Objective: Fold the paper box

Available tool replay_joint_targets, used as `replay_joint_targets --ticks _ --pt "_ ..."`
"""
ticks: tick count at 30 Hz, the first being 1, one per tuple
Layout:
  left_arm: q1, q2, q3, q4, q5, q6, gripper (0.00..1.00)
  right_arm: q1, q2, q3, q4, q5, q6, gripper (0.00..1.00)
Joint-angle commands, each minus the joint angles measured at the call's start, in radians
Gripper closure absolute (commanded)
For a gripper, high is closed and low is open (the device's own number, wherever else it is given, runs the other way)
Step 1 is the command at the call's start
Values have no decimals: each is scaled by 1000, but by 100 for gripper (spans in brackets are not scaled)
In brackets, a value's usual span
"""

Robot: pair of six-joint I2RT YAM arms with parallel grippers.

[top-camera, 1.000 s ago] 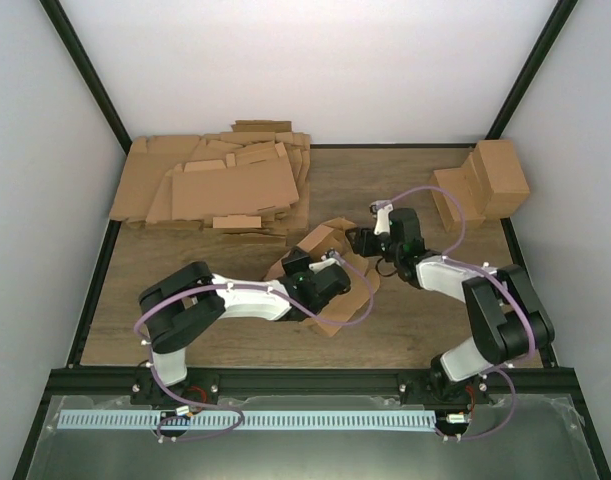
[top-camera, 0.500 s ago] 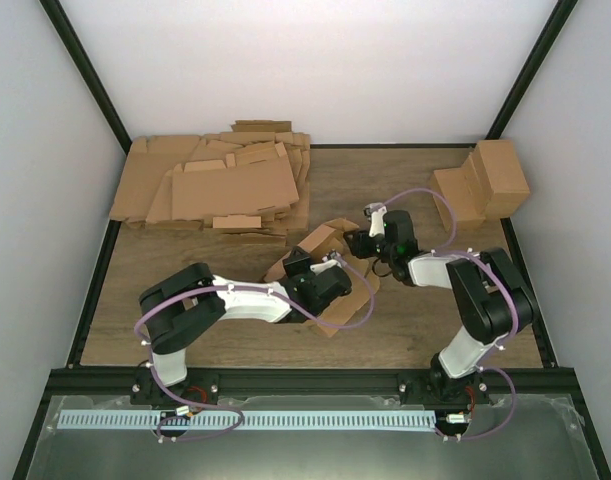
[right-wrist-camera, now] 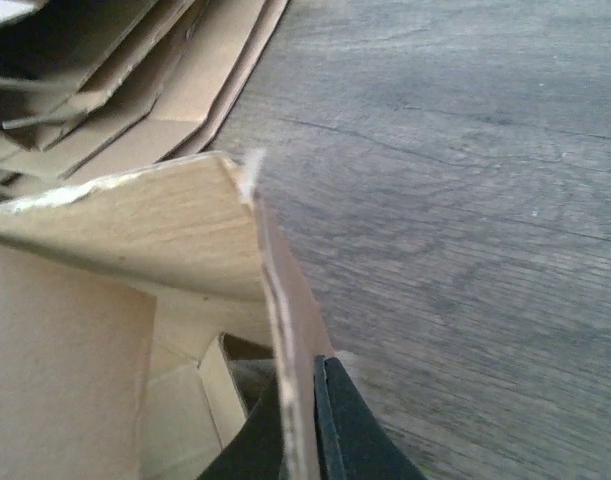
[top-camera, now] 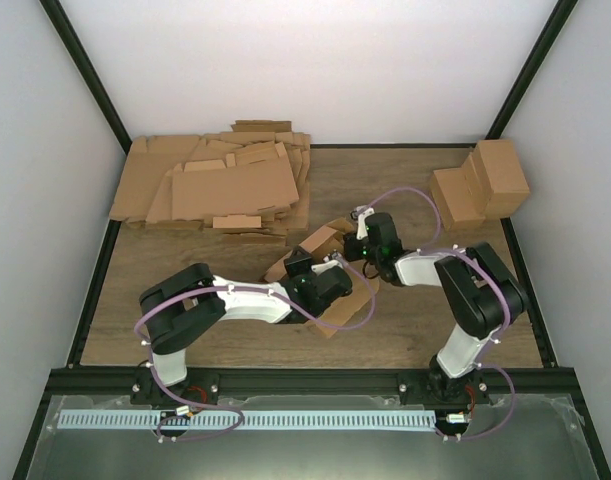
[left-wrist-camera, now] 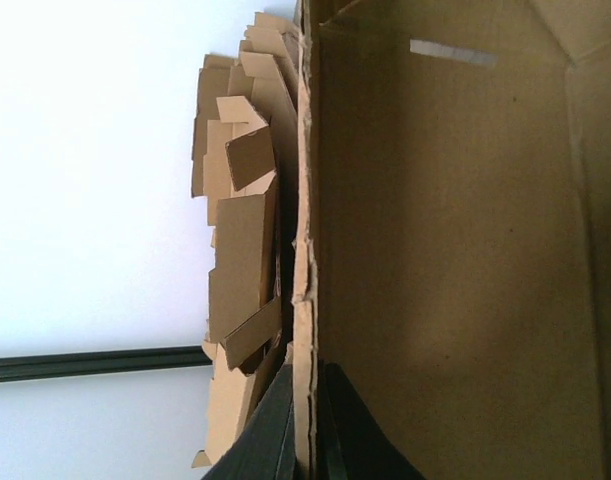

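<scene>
**Both end effectors pinching the box, mid-surface**

Top view: the plain brown die-cut cardboard paper box [top-camera: 330, 320] lies partly formed at the middle of the dark wood-grain surface [top-camera: 405, 190], flaps sticking out at angles. The left end effector [top-camera: 305, 272] reaches in from the near left. The right end effector [top-camera: 357, 248] comes from the right, at the box's far right corner. From up here, finger positions cannot be made out.

Left wrist view settles that side. Two black fingers are pressed together on a raw corrugated wall edge of the box [left-wrist-camera: 455, 250], with the box's inner floor filling the frame beside it. Behind that edge is the loose heap of flat brown cardboard sheets [left-wrist-camera: 240, 260], which the top view places at the far left [top-camera: 220, 185].

Right wrist view: its fingers [right-wrist-camera: 340, 425] clamp a thin upright panel of the box [right-wrist-camera: 135, 225], bare surface [right-wrist-camera: 465, 150] to one side and the box interior to the other.

Only the top view shows the stacked brown cardboard cuboids [top-camera: 482, 180] at the far right.
</scene>
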Motion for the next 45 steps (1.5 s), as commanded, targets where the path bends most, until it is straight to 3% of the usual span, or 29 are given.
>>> replay_joint_targets --ticks 1,12,30,35,40,45 --pt "-4 -4 -9 17 -31 10 96 41 -31 1 -23 124 2 99" --pt "-22 -7 -24 45 -38 20 96 63 -192 -81 -98 53 119 99" --pt "-102 1 -53 54 -39 -17 96 122 -195 -241 50 -15 189 97" --pt "-113 -3 -64 50 -38 -19 96 139 -237 -286 89 -64 196 85" --pt "-114 -9 -81 48 -40 -13 96 139 -267 -276 1 -26 197 77" --pt "-114 -27 -93 45 -38 -6 96 136 -362 -306 -47 -15 214 58"
